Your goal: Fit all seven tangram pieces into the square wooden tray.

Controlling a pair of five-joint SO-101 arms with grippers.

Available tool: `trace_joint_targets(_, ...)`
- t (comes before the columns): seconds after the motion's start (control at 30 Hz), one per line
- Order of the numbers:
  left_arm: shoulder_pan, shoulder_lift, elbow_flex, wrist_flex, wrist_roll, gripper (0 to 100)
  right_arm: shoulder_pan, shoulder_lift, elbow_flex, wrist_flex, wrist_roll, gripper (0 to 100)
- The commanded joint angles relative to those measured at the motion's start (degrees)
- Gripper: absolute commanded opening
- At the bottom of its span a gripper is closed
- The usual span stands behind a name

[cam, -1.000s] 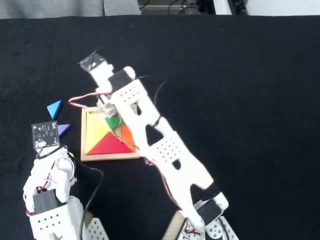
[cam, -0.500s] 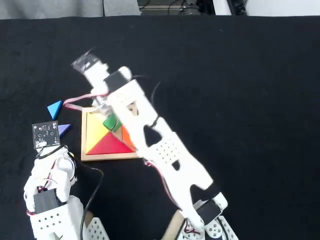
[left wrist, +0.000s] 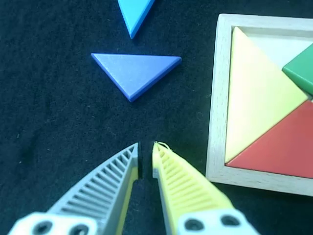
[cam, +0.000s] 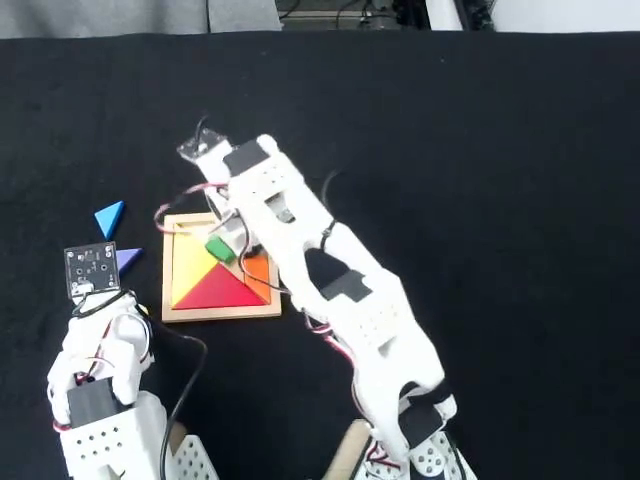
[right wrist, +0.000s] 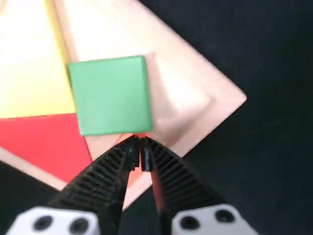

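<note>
The square wooden tray [cam: 222, 315] holds a yellow triangle [cam: 190, 265], a red triangle [cam: 215, 292] and an orange piece [cam: 258, 268]. A green square [cam: 220, 248] lies skewed near the tray's centre, partly over the other pieces. My right gripper [right wrist: 137, 145] is shut and empty, its tips right at the edge of the green square [right wrist: 110, 95]. My left gripper [left wrist: 145, 147] is slightly open and empty on the cloth, left of the tray [left wrist: 215, 122]. Just ahead of it lie a dark blue triangle [left wrist: 134, 71] and a light blue triangle [left wrist: 134, 12].
The table is covered with black cloth. The light blue triangle [cam: 108, 216] and the dark blue triangle [cam: 127, 259] lie loose to the left of the tray. The right arm [cam: 330, 290] stretches diagonally over the tray's right side. Bare tray wood [right wrist: 176, 88] shows beside the green square.
The right arm's wrist swung left, then came back and lower over the tray. The green square and orange piece show more now. The left arm has stayed still.
</note>
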Motion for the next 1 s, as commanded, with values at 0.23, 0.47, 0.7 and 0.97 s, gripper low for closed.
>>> trace_joint_targets(0.23,0.31,-0.35,-0.48,-1.23,-0.44,7,-0.97,-5.49,-5.05,0.88,0.44,1.1)
trace_joint_targets(0.47,0.31,-0.35,-0.48,-1.23,-0.44,7,-1.41,-2.68,-4.62,-2.11,0.18,1.1)
trace_joint_targets(0.7,0.31,-0.35,-0.48,-1.23,-0.44,7,-2.73,-4.00,-4.88,-3.43,0.18,1.1)
trace_joint_targets(0.97,0.31,-0.35,-0.48,-1.23,-0.44,7,-3.08,-2.59,-5.58,-3.78,0.18,1.1)
